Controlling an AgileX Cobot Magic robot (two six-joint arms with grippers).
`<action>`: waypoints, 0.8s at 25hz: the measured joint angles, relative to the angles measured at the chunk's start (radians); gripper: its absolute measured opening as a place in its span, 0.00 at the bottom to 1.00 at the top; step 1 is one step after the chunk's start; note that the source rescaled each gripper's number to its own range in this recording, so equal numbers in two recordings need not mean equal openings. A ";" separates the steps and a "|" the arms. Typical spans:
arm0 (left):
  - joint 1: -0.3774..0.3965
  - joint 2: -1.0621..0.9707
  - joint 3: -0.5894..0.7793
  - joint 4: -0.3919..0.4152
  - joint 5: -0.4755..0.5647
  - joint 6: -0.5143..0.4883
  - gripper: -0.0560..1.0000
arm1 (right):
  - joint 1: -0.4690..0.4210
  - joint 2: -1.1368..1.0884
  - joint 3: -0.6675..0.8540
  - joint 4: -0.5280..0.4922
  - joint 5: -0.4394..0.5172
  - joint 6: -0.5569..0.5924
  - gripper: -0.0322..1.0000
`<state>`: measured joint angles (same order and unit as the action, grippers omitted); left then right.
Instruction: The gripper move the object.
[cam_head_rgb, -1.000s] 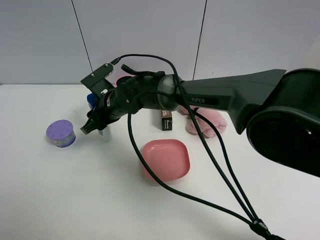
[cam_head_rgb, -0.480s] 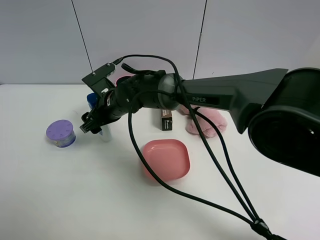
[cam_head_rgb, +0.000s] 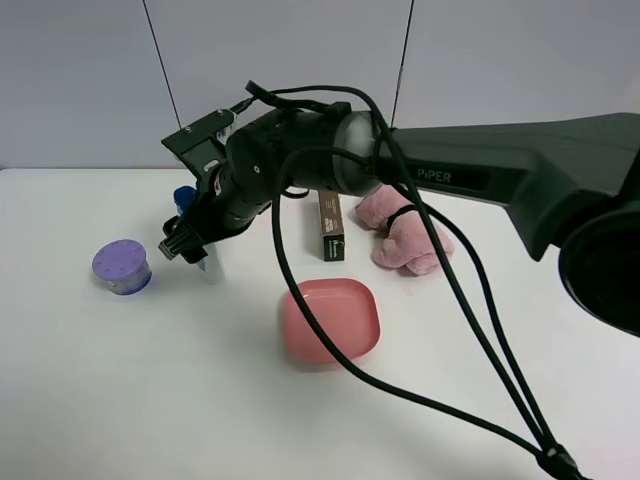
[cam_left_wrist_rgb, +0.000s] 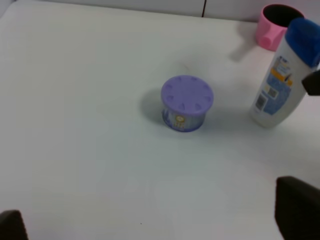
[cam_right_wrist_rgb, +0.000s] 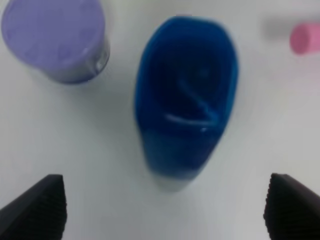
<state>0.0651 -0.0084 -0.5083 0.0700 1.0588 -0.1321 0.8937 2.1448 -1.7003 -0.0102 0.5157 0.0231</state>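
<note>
Reaching across the white table (cam_head_rgb: 100, 380) to left of centre in the high view, the right arm's black-jawed gripper (cam_head_rgb: 185, 248) hangs at the top of the slim white plastic bottle with a blue cap (cam_head_rgb: 211, 265), its jaws spread wide to either side of the cap and closed on nothing. The bottle stands upright between the round purple-lidded tin (cam_head_rgb: 122, 265) near the left edge and the dark brown box (cam_head_rgb: 331, 230) at centre, above the pink square bowl (cam_head_rgb: 332, 318). The left gripper (cam_left_wrist_rgb: 154, 217) is likewise spread wide and empty.
</note>
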 joint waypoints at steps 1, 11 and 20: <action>0.000 0.000 0.000 0.000 0.000 0.000 1.00 | 0.013 -0.008 0.000 -0.016 0.004 0.002 0.83; 0.000 0.000 0.000 0.000 0.000 0.000 1.00 | 0.137 -0.186 0.000 -0.270 0.086 0.188 0.83; 0.000 0.000 0.000 0.000 0.000 0.000 1.00 | 0.138 -0.499 0.000 -0.702 0.440 0.337 0.83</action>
<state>0.0651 -0.0084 -0.5083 0.0700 1.0588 -0.1321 1.0318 1.6456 -1.7003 -0.7126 0.9559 0.3599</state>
